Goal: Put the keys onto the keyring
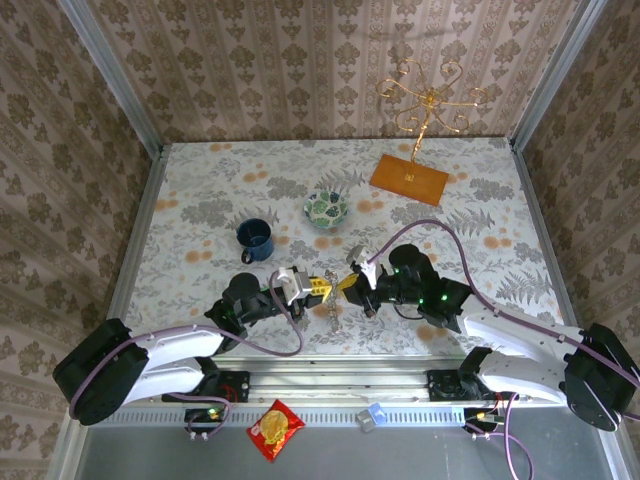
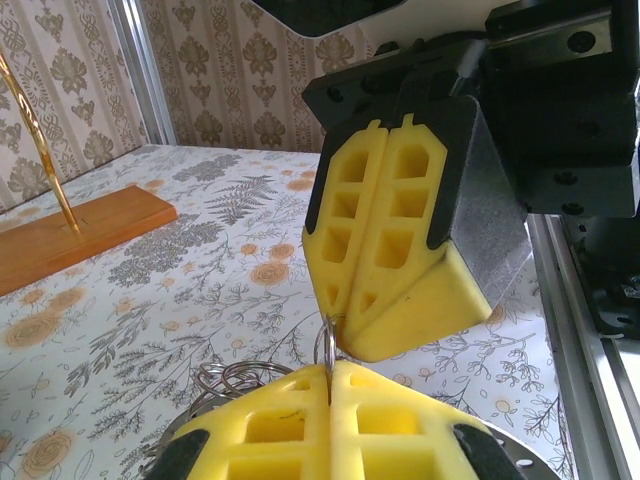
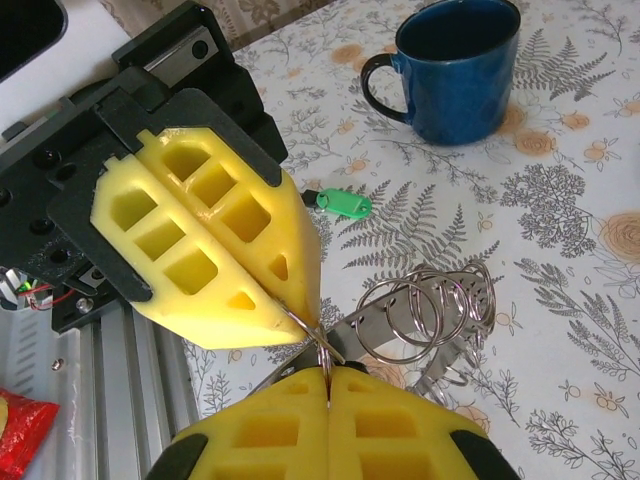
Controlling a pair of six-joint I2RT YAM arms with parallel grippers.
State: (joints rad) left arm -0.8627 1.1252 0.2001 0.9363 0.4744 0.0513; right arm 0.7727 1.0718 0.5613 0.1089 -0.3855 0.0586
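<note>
I judge this to be the holding step. The left claw [image 3: 305,315] and right claw [image 3: 327,375] meet tip to tip, both clenched on one thin loop of the keyring [image 3: 425,310], with other rings lying on the table below them. The green key [image 3: 340,203] lies loose on the table near the left claw, toward the mug [image 3: 455,70], not yet threaded. Next I would need one claw to hold the ring steady while the other lets go, fetches that key and feeds its hole onto the loop's end.
</note>
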